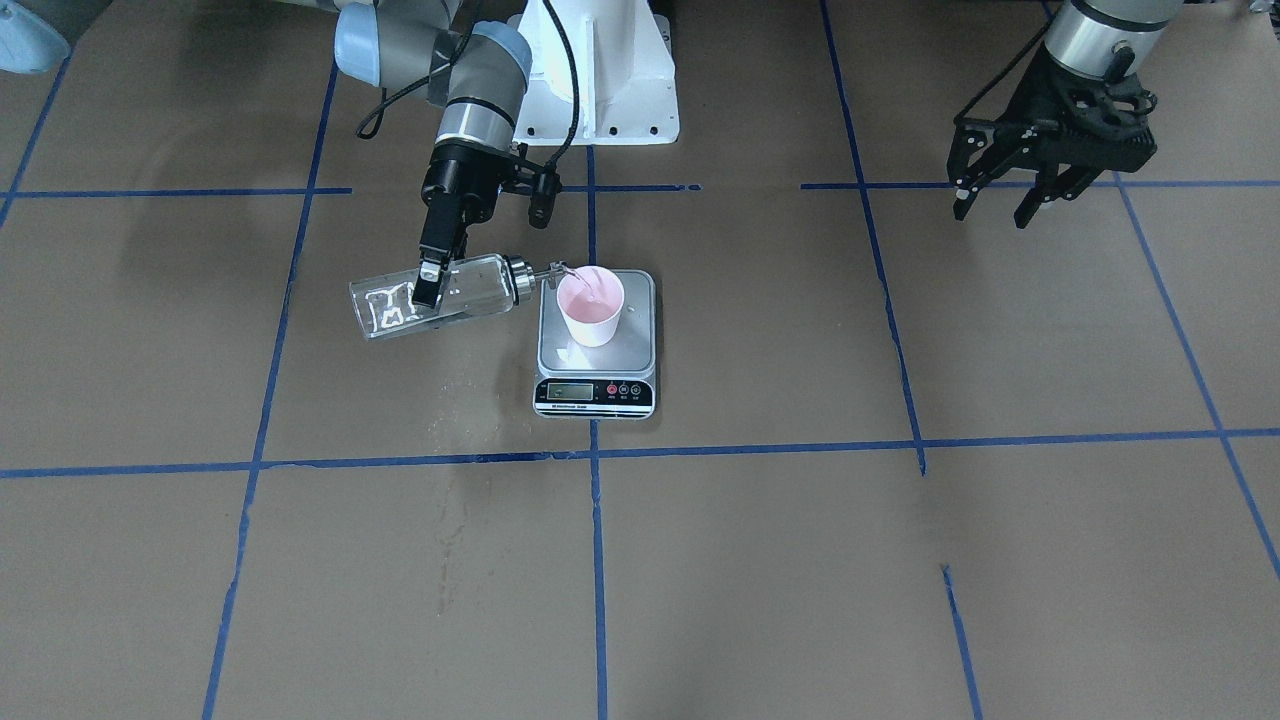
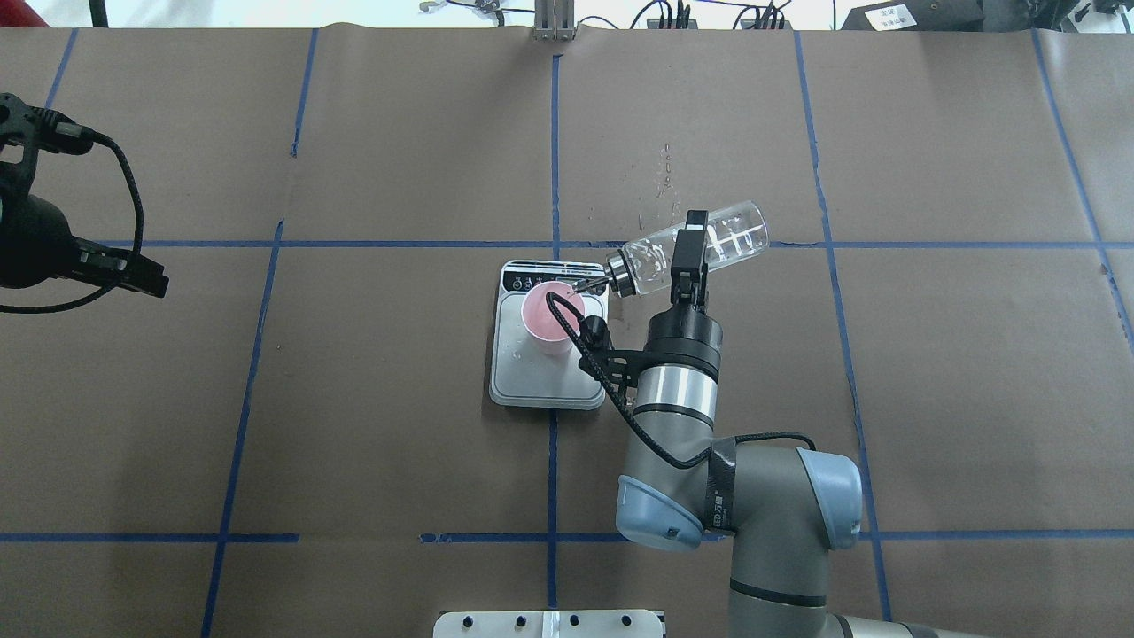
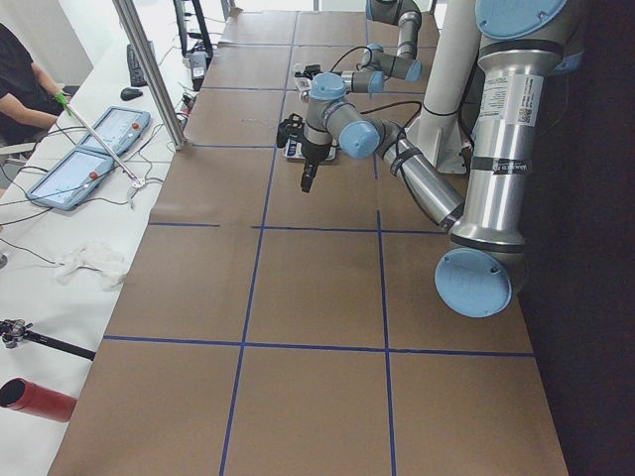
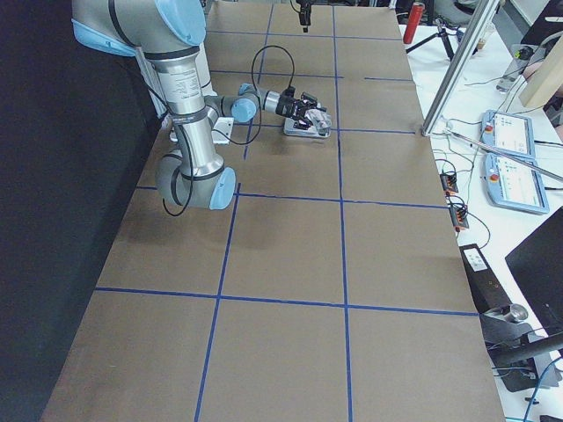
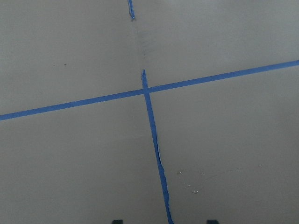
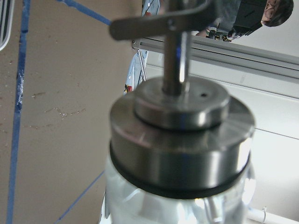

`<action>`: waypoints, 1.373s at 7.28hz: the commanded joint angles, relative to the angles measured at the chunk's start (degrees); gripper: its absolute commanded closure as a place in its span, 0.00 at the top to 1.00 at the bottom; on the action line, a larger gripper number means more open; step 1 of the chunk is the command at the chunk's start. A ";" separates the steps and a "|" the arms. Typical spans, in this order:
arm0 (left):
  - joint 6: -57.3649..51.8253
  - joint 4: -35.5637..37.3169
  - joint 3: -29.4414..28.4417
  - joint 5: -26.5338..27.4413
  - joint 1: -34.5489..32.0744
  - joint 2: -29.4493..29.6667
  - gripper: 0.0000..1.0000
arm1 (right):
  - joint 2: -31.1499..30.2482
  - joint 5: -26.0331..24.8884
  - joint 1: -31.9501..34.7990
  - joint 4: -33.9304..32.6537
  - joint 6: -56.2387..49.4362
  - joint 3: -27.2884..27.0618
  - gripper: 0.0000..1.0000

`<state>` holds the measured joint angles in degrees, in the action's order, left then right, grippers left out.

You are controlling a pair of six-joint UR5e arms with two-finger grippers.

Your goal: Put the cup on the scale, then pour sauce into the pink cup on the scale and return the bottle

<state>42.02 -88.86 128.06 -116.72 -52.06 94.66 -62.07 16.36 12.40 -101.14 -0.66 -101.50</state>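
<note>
A table (image 1: 800, 560) covered in matt brown paper and ruled into squares by blue tape (image 1: 598, 560) is seen in every view. The two side views take in the room: a white bench with two tablets (image 3: 104, 131) and an aluminium post (image 3: 151, 69) are shown at the upper left of the exterior left frame.

The right arm (image 2: 673, 399), grey metal with pale blue joint caps, is seen entering from the bottom of the overhead frame and from the top left of the front-facing one. The left gripper (image 1: 995, 210), a black skeletal pincer, is held above bare paper at the upper right of the front-facing frame, its fingers spread apart with nothing between them. Its wrist camera shows only paper, a tape crossing and a few wet specks (image 5: 191, 186).

The scale (image 1: 640, 340), a rounded rectangle with a brushed steel platform and a black front panel, is placed just left of the front-facing frame's centre. The right gripper (image 1: 428, 285) is clamped on the glass body of the bottle (image 1: 475, 288). The bottle is tipped almost level, left of the scale in the front-facing frame, with its spout over the cup's rim. The steel cap (image 6: 180, 140) and its black seal are resolved best in the right wrist view.

The cup (image 1: 590, 310), of tapered pink paper, stands upright on the platform. The sauce (image 6: 159, 205) is glimpsed as colourless liquid behind the cap; its level cannot be told.
</note>
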 commanded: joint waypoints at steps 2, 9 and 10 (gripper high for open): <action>-0.01 0.00 0.00 0.00 0.03 0.00 0.68 | 1.08 -2.29 0.34 -0.02 -5.85 0.51 0.00; 0.52 0.00 -0.09 0.00 0.03 0.08 0.68 | 0.38 -2.65 0.52 0.15 -5.94 0.51 0.00; 0.52 0.00 -0.09 0.00 0.12 0.08 0.68 | 0.29 -2.12 0.61 1.02 -3.59 -0.01 0.00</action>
<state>42.51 -88.86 127.98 -116.72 -52.01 94.74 -61.68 13.80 12.92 -100.79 -6.13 -101.12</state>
